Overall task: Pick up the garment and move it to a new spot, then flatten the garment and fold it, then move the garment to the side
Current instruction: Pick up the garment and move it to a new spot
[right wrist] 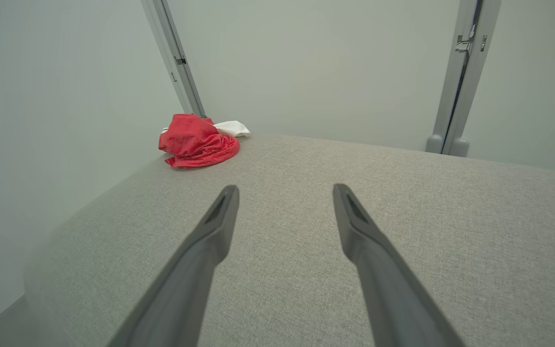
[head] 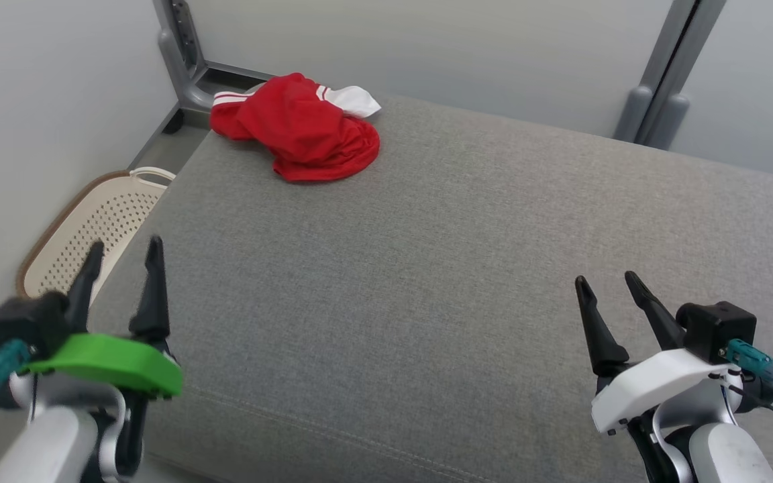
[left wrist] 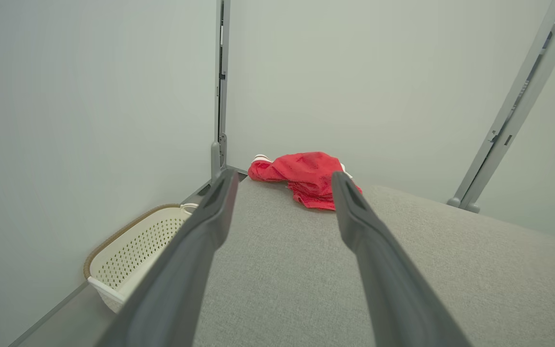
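Observation:
The garment [head: 302,127] is red with white trim and lies crumpled in a heap at the far left corner of the grey cushioned surface [head: 440,268]. The same heap of garment [left wrist: 306,178] appears ahead in the left wrist view, and the garment [right wrist: 198,140] sits far left in the right wrist view. My left gripper [head: 125,251] hovers open at the near left edge, nothing between its fingers. At the near right my right gripper [head: 606,280] is open too and holds nothing. Both stand well short of the cloth.
A cream perforated laundry basket [head: 94,231] stands on the floor left of the surface, beside the left gripper; the basket [left wrist: 133,246] also shows low in the left wrist view. Grey metal posts [head: 185,54] rise at the back corners against pale walls.

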{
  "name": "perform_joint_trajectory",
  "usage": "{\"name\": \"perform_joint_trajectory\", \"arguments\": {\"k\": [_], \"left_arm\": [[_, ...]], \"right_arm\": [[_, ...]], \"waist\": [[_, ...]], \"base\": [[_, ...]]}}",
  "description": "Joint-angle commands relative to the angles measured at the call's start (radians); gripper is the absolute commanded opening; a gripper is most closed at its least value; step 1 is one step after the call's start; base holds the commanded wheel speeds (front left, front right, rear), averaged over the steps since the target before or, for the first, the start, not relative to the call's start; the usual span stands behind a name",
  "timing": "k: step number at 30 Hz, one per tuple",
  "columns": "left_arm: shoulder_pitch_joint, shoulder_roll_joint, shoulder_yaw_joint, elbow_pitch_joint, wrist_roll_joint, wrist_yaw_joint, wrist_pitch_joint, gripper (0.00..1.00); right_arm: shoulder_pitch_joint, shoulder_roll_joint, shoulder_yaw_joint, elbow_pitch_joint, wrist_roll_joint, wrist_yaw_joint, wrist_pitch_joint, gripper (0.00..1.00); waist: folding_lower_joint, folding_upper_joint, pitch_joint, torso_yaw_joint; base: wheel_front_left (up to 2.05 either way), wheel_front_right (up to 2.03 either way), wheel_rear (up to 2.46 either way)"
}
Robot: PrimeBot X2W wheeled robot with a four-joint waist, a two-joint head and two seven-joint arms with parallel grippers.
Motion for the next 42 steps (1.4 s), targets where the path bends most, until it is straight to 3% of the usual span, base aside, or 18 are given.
{"name": "perform_joint_trajectory", "arguments": {"k": [1,9,16,21,27,35,42], "left_arm": [[-0.068,0.017,0.008,0.009,0.006,-0.015,0.014,1.0],[-0.448,0.058,0.025,0.173,-0.03,-0.118,0.18,1.0],[-0.716,0.147,0.068,0.389,-0.084,-0.157,0.388,1.0],[-0.833,0.231,0.085,0.477,-0.084,-0.149,0.502,1.0],[-0.903,0.273,0.116,0.528,-0.118,-0.124,0.591,1.0],[-0.887,0.268,0.109,0.547,-0.13,-0.096,0.635,1.0],[-0.867,0.303,0.1,0.58,-0.104,-0.073,0.633,1.0]], "right_arm": [[-0.017,-0.003,0.0,-0.006,-0.01,-0.001,0.004,1.0],[-0.104,-0.003,0.0,-0.038,-0.037,-0.001,0.013,1.0],[-0.195,-0.003,0.008,-0.065,-0.023,-0.001,-0.01,1.0],[-0.244,-0.002,0.007,-0.073,-0.015,-0.001,-0.036,1.0],[-0.283,-0.002,0.007,-0.091,-0.01,-0.001,-0.061,1.0],[-0.306,-0.002,0.008,-0.105,-0.019,-0.001,-0.075,1.0],[-0.316,-0.002,0.003,-0.111,-0.032,-0.001,-0.075,1.0]], "waist": [[0.0,0.0,0.025,-0.038],[0.0,0.0,0.13,-0.192],[0.0,0.0,0.278,-0.358],[0.0,0.0,0.398,-0.452],[0.0,0.0,0.522,-0.52],[0.0,0.0,0.629,-0.545],[0.0,0.0,0.669,-0.55]], "base": [[0.0,0.0,0.0],[0.0,0.0,0.0],[0.0,0.0,0.0],[0.0,0.0,0.0],[0.0,0.0,0.0],[0.0,0.0,0.0],[0.0,0.0,0.0]]}}
